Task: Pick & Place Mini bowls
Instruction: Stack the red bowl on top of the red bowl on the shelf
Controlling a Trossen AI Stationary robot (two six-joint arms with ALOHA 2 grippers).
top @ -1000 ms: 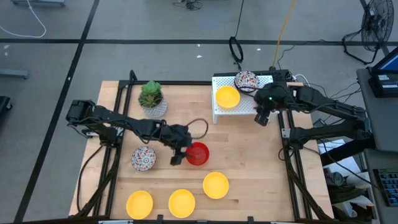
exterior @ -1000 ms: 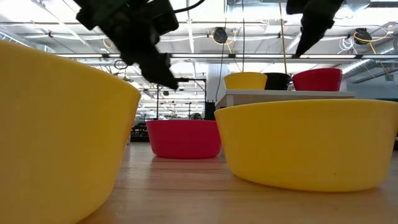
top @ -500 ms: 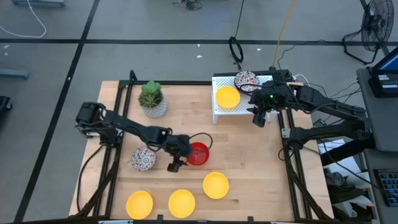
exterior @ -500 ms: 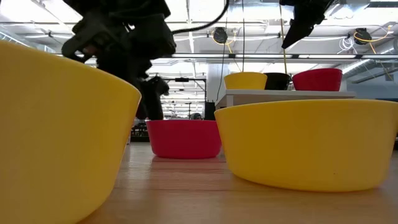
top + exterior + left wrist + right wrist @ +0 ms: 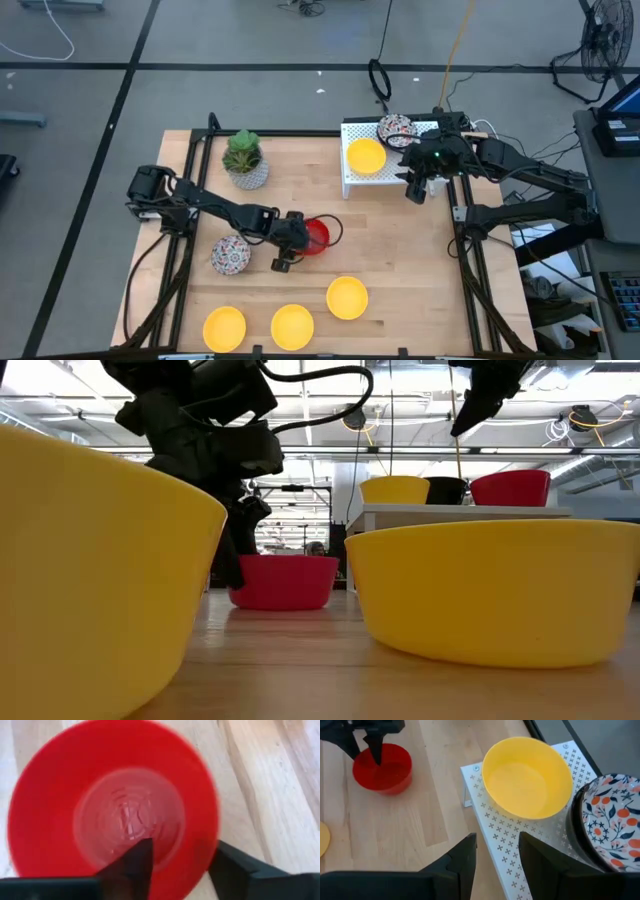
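1. One red bowl sits near the middle of the wooden surface, and the left end effector is at its rim: in the left wrist view one finger is inside the bowl and the other outside, straddling the wall, so it is clamped on or closing around the red bowl.
2. Three yellow bowls lie along the near edge of the surface: one, a second just beside it, and a third set a little further in.
3. A speckled bowl sits on the surface just beside the left arm.
4. On the white rack at the far right rest another yellow bowl and a patterned bowl, close together.
5. The right end effector hovers at the rack's edge, its fingers apart and holding nothing.
6. A potted plant stands at the far left of the surface.
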